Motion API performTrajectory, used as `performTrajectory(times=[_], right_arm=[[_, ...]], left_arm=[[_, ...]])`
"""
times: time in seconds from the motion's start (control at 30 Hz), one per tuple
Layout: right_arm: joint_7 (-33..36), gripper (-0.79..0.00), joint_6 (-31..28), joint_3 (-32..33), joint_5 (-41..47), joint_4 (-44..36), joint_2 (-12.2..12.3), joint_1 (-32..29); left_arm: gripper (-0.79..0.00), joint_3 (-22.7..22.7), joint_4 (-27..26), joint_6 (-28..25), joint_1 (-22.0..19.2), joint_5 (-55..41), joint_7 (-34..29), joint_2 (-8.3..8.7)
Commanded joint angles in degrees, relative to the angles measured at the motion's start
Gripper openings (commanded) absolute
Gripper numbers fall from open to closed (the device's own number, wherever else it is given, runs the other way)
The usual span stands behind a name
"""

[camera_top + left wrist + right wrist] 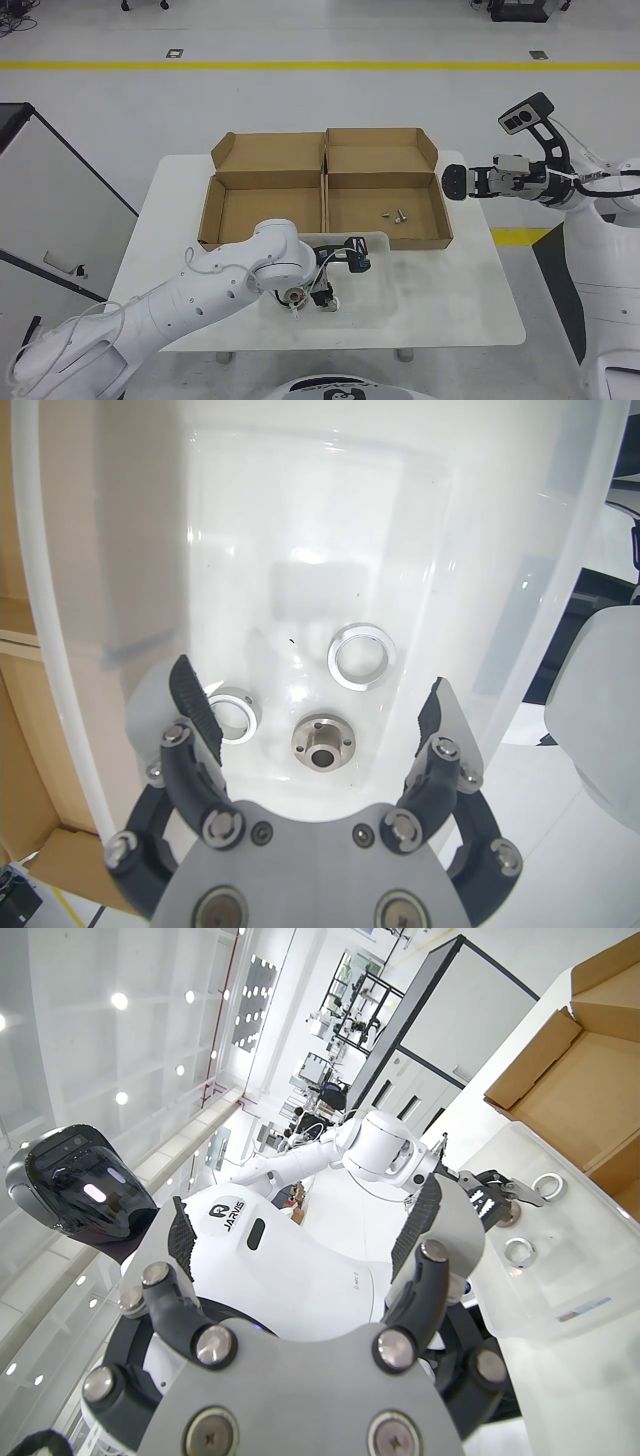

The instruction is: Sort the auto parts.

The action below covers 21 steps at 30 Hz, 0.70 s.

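Note:
A clear plastic tray (pixel 440 550) at the table's front holds three metal parts: a flanged hub (pixel 323 747), a wide ring (pixel 362 662) and a smaller slotted collar (pixel 234 715). My left gripper (pixel 312 700) hangs open just above them, with the hub roughly between its fingers and the collar partly behind one pad. Seen from above, the left gripper (pixel 352 256) is over the tray (pixel 385 240). My right gripper (pixel 450 182) is held in the air off the table's right side, open and holding nothing (pixel 305 1213). The right wrist view also shows the tray (pixel 575 1278) and both rings.
Two open cardboard boxes stand side by side at the back of the table: the left box (pixel 265 205) and the right box (pixel 385 200) with three small bolts (pixel 394 213) in it. Bare white tabletop (pixel 470 300) lies right of the tray.

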Motion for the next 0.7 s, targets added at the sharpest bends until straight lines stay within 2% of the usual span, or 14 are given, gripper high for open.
performTrajectory(times=[0.0, 0.07, 0.2, 0.37, 0.5, 0.67], right_arm=[[0.0, 0.0, 0.0, 0.0, 0.0, 0.0, 0.0, 0.0], [0.0, 0.0, 0.0, 0.0, 0.0, 0.0, 0.0, 0.0], [0.0, 0.0, 0.0, 0.0, 0.0, 0.0, 0.0, 0.0], [0.0, 0.0, 0.0, 0.0, 0.0, 0.0, 0.0, 0.0], [0.0, 0.0, 0.0, 0.0, 0.0, 0.0, 0.0, 0.0], [0.0, 0.0, 0.0, 0.0, 0.0, 0.0, 0.0, 0.0]], left_arm=[[0.0, 0.0, 0.12, 0.07, 0.1, 0.04, 0.18, 0.0], [0.0, -0.07, 0.06, -0.03, -0.33, 0.56, -0.72, -0.08], [0.0, 0.13, 0.81, 0.29, -2.52, -3.63, -6.72, -0.78], [0.0, 2.6, 1.89, 0.96, -5.84, -7.81, -11.65, -2.82], [0.0, 5.23, 2.9, 1.44, -7.75, -7.8, -12.05, -4.7], [0.0, 8.19, 5.91, 1.35, -8.2, -5.51, -10.64, -6.55]])
